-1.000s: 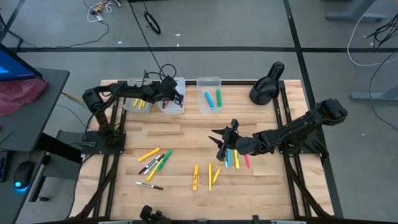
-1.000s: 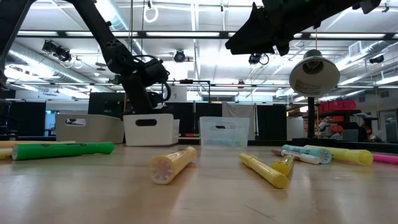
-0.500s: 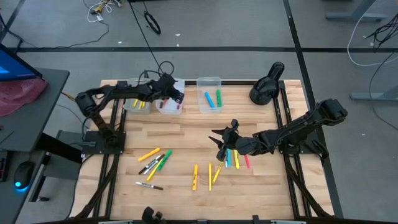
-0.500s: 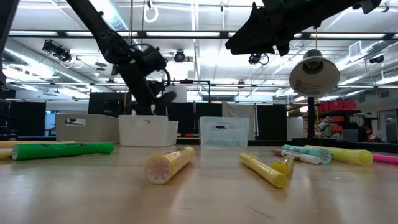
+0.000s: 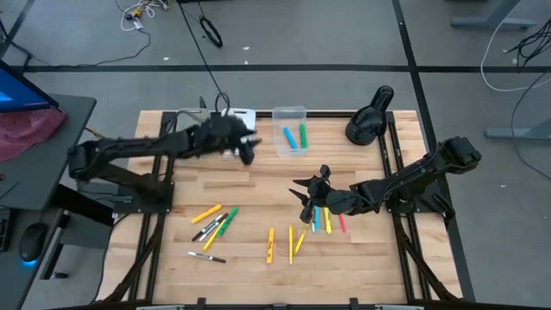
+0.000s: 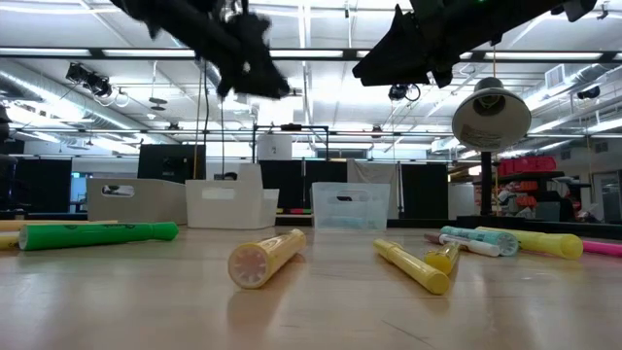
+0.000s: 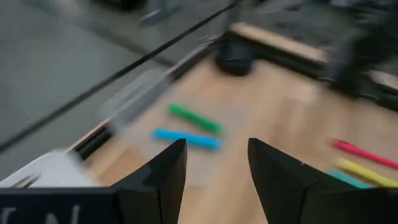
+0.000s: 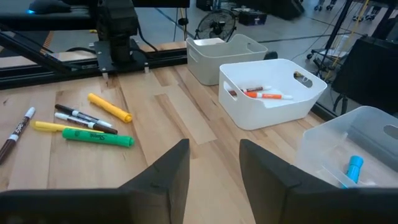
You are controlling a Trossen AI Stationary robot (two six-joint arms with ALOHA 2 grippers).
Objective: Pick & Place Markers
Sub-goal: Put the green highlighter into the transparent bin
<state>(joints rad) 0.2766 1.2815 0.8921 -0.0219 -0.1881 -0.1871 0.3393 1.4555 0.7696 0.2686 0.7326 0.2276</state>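
Observation:
Markers lie loose on the wooden table: a yellow, green and black group, three yellow ones, and a blue, yellow and red cluster. A blue and a green marker lie in the clear bin. Red and orange markers lie in a white bin. My left gripper hangs open and empty in the air between the white bins and the clear bin, high in the low view. My right gripper hovers open and empty beside the blue, yellow and red cluster.
Three bins stand in a row along the far edge; my left arm covers part of the white ones. A dark lamp-like object sits at the far right corner. Bare wood lies between the bins and the loose markers.
My left gripper has risen from low over the white bin and swung toward the table's near edge and a little to the right, its arm now stretched across the far left of the table. My right arm has kept still.

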